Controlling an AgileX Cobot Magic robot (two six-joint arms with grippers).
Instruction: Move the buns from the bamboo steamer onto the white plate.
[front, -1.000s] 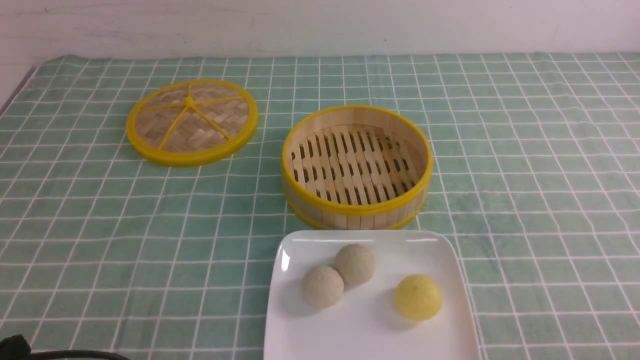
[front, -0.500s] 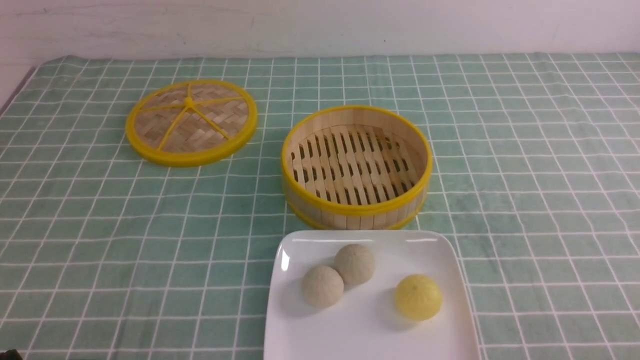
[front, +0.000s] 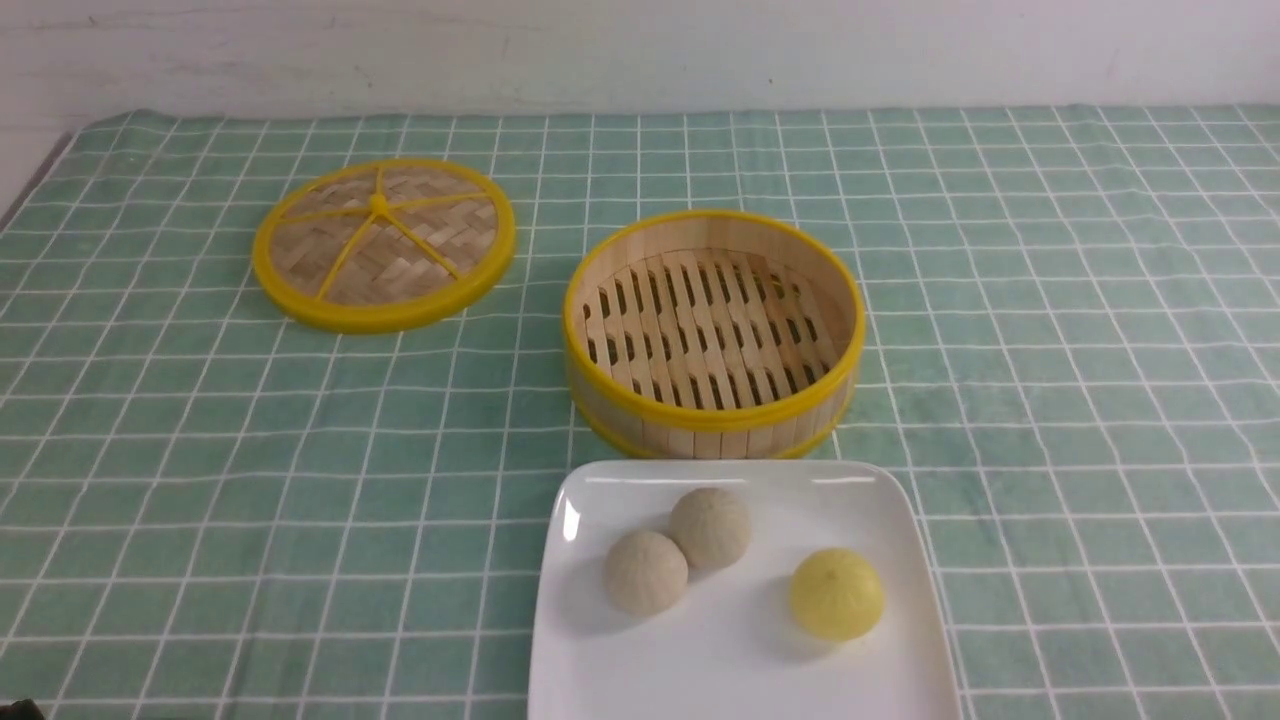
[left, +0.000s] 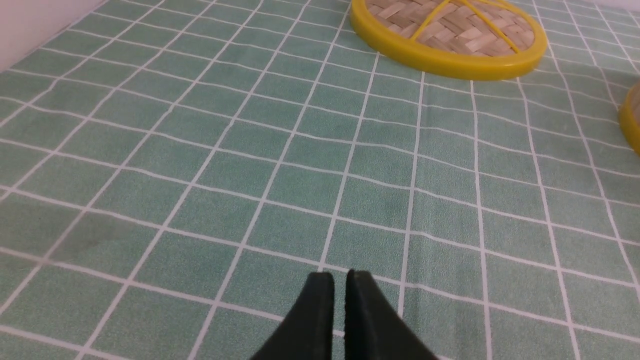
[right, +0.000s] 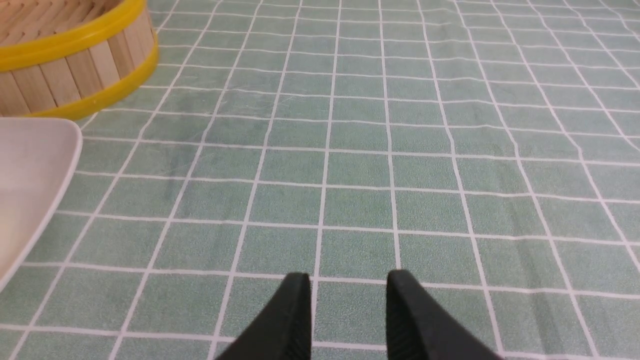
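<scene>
Front view, counted: two beige buns (front: 677, 552), one yellow bun (front: 836, 593), one white plate (front: 600, 660), one bamboo steamer (front: 712, 432), one woven lid (front: 383, 243), all on a green checked cloth (front: 200, 450) over the counter.

Containers: the steamer holds nothing; its slatted floor shows bare. All three buns sit on the plate. The two beige ones touch each other toward the plate's left half; the yellow one sits apart on the right. Plate lies just in front of the steamer, its far rim close to the steamer wall. The lid lies flat, well apart to the left and farther back.

Edges and room: the plate's near edge runs out of the picture's bottom. Wide open cloth on both sides of the steamer and plate; the wall stands behind the counter's far edge.

Left wrist view: left tool (left: 339, 280) nearly closed, only a thin slit between the tips, nothing in it, over bare cloth near the lid.

Right wrist view: right tool (right: 349, 285) released, tips apart, holding nothing, over bare cloth beside the plate corner and steamer.
</scene>
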